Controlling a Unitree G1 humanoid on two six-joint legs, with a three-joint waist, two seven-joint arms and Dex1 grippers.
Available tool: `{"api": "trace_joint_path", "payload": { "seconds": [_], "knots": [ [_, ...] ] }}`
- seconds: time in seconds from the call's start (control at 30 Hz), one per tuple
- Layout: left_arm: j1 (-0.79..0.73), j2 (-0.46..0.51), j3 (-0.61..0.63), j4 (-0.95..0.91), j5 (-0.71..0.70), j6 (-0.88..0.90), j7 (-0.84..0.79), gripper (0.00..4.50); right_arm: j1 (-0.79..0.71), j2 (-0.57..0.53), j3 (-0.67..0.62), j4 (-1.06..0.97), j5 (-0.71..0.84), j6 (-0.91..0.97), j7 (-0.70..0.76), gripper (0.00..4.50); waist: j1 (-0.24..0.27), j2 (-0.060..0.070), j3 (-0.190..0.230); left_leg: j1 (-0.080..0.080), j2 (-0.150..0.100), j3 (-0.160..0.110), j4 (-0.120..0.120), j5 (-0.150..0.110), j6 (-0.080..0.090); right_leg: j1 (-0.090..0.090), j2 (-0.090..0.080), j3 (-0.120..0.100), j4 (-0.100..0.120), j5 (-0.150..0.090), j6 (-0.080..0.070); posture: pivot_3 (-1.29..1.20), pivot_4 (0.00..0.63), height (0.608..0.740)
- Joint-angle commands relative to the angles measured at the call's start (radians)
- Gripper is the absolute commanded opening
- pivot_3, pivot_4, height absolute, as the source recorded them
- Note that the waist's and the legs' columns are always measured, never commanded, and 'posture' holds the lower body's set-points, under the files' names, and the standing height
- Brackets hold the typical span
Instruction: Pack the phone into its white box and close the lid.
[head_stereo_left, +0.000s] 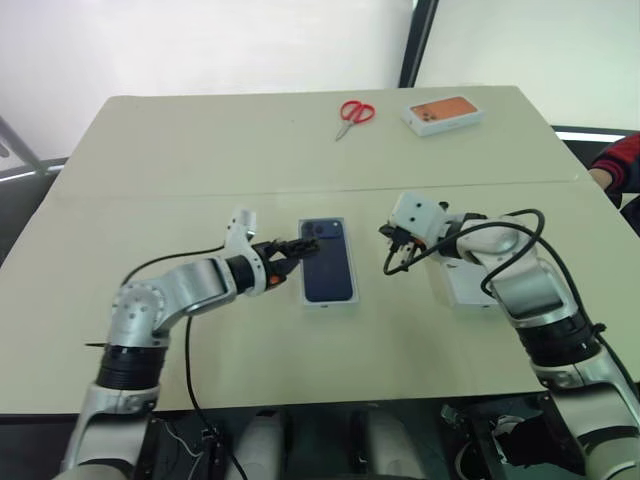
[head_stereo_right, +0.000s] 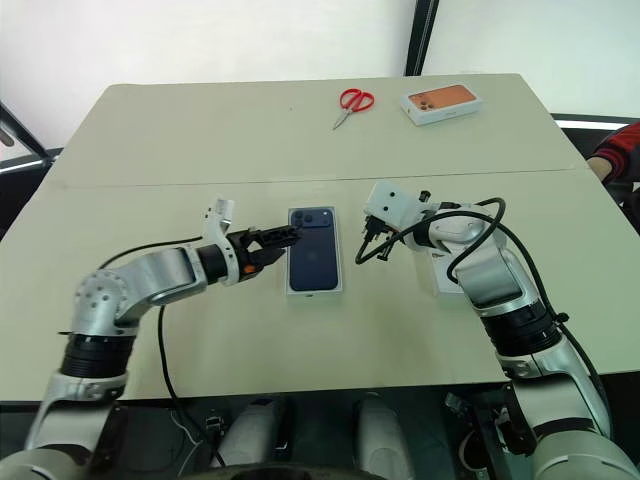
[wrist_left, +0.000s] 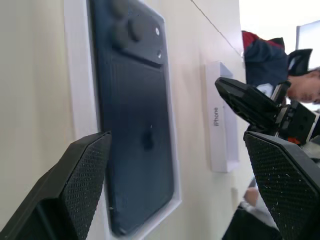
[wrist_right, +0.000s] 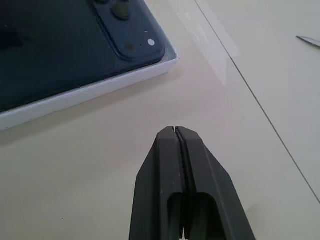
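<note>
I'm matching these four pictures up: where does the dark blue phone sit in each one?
Left eye view: the phone lies in the white box at table centre, between the claws.
Right eye view: centre again.
Left wrist view: lying in its tray, ahead of the open left claw.
Right wrist view: its lens corner, beyond the shut right claw.
Shared landmark: the phone's three camera lenses.

The word "iPhone" runs along the side wall of the lid (wrist_left: 219, 116), lying on the table (wrist_left: 30, 75).
</note>
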Motion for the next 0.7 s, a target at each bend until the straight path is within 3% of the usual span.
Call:
{"api": "trace_joint_path", "payload": {
  "seconds": [0.03, 0.2, 0.33, 0.53, 0.7],
  "knots": [
    [-0.005, 0.103, 0.047, -0.044, -0.027, 0.041, -0.075, 4.44, -0.019, -0.004, -0.009, -0.032, 0.008, -0.014, -0.003, 0.0, 0.0, 0.0, 0.0, 0.0, 0.0, 0.0, 0.0, 0.0, 0.0, 0.0, 0.0, 0.0, 0.0, 0.0, 0.0, 0.0, 0.15, 0.74],
    [-0.025, 0.227, 0.048, -0.029, 0.127, 0.076, -0.184, 4.44, -0.027, -0.005, -0.007, -0.016, 0.007, -0.027, -0.002, 0.0, 0.0, 0.0, 0.0, 0.0, 0.0, 0.0, 0.0, 0.0, 0.0, 0.0, 0.0, 0.0, 0.0, 0.0, 0.0, 0.0, 0.15, 0.74],
    [-0.014, 0.289, -0.011, -0.087, 0.426, 0.068, -0.315, 3.14, -0.026, -0.005, -0.002, -0.02, 0.01, -0.031, 0.005, 0.0, 0.0, 0.0, 0.0, 0.0, -0.002, 0.0, 0.0, 0.0, 0.0, 0.0, 0.0, 0.0, 0.0, 0.0, 0.0, 0.0, 0.15, 0.74],
    [-0.034, 0.364, -0.25, -0.164, 0.93, -0.021, -0.594, 0.03, 0.01, -0.042, 0.032, -0.066, -0.005, -0.033, 0.041, 0.0, 0.0, 0.001, 0.001, 0.0, -0.002, 0.001, -0.001, -0.002, 0.004, 0.0, 0.001, 0.0, -0.001, 0.0, 0.0, 0.0, 0.15, 0.74],
    [-0.11, 0.331, -0.378, -0.121, 1.164, -0.031, -0.752, 0.01, 0.027, -0.035, 0.085, -0.102, -0.033, -0.009, 0.033, 0.0, 0.0, 0.0, 0.001, 0.0, -0.002, 0.001, -0.001, -0.003, 0.005, 0.0, 0.001, -0.001, -0.001, 0.0, 0.0, 0.0, 0.15, 0.74]
  ]
}}
